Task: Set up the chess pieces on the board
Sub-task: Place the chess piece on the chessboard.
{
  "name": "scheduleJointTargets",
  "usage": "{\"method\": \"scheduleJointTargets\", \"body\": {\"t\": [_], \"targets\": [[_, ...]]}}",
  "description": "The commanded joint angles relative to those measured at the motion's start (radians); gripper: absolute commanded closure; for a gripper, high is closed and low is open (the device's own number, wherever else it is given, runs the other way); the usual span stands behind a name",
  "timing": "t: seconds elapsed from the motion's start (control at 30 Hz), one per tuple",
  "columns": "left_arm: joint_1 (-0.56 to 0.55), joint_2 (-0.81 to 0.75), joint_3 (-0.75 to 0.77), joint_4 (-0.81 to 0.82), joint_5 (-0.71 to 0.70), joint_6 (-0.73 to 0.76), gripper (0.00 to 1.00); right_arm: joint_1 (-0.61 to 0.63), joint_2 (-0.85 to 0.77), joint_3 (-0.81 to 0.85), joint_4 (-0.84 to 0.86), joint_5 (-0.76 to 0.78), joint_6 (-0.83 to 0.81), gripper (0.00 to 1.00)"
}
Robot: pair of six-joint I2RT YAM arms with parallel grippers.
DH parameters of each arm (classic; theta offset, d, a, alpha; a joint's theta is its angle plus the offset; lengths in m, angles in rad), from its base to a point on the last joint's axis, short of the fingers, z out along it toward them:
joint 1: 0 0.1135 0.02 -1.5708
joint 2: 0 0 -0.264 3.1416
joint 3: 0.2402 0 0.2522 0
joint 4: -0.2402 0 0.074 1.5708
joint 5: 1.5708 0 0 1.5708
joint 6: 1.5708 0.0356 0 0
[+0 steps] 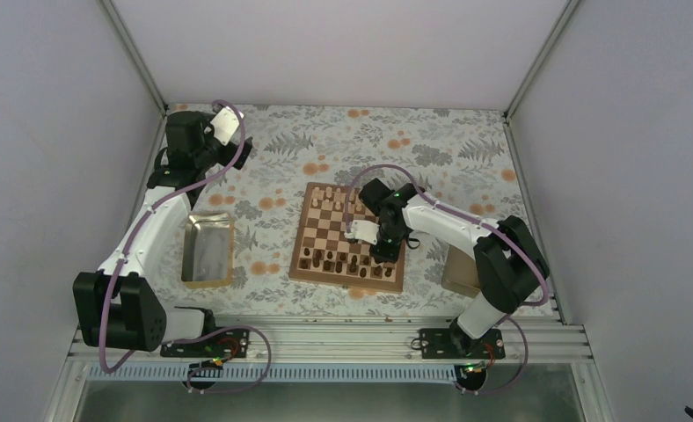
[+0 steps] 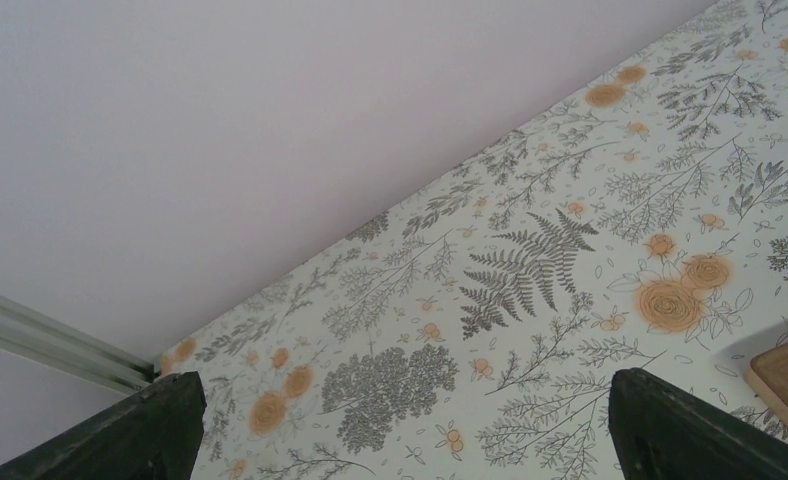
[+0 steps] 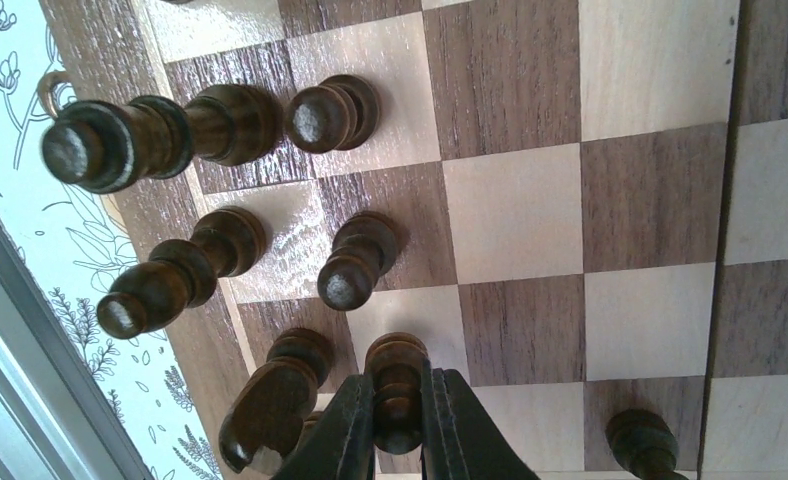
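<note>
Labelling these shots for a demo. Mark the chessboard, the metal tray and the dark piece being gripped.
Chessboard (image 1: 330,230): overhead view, a bare middle square.
Metal tray (image 1: 207,253): overhead view, its bare floor.
Gripped dark piece (image 3: 397,398): right wrist view, its body below the head.

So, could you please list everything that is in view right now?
chessboard: one, light and dark brown, table centre.
dark chess pieces: many, dark brown, board's near rows.
pale chess pieces: several, beige, far rows, some hidden.
metal tray: one, silver, left of the board.
tan object: one, right of the board, half hidden.
tablecloth: one, white floral, covering the table.
left hand: black, open, raised far left.
right hand: black, shut on a dark piece over the board.
</note>
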Motion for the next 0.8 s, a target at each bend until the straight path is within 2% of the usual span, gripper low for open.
{"method": "scheduleJointTargets", "body": {"t": [0.0,0.17,0.2,0.27,0.4,0.6,0.77], "targets": [[0.004,0.010,0.001,0.010,0.021,0.001,0.00,0.011,0.002,-0.005,0.008,0.002,-0.001,0.89],[0.005,0.010,0.002,0.010,0.020,0.003,0.00,0.011,0.008,-0.003,0.010,0.005,0.000,0.83],[0.004,0.010,0.002,0.009,0.021,0.003,0.00,0.011,0.008,-0.003,0.009,0.008,-0.001,0.80],[0.004,0.010,0.003,0.009,0.024,0.003,0.00,0.011,0.002,-0.002,0.015,0.020,0.003,0.67],[0.005,0.012,0.005,0.007,0.025,0.005,0.00,0.009,-0.023,0.008,0.015,0.036,0.009,0.58],[0.005,0.010,0.004,0.007,0.025,0.004,0.00,-0.017,-0.096,0.044,-0.020,0.083,0.014,0.54],[0.004,0.007,0.004,0.007,0.028,0.005,0.00,-0.105,-0.148,0.063,-0.033,0.119,-0.015,0.52]]}}
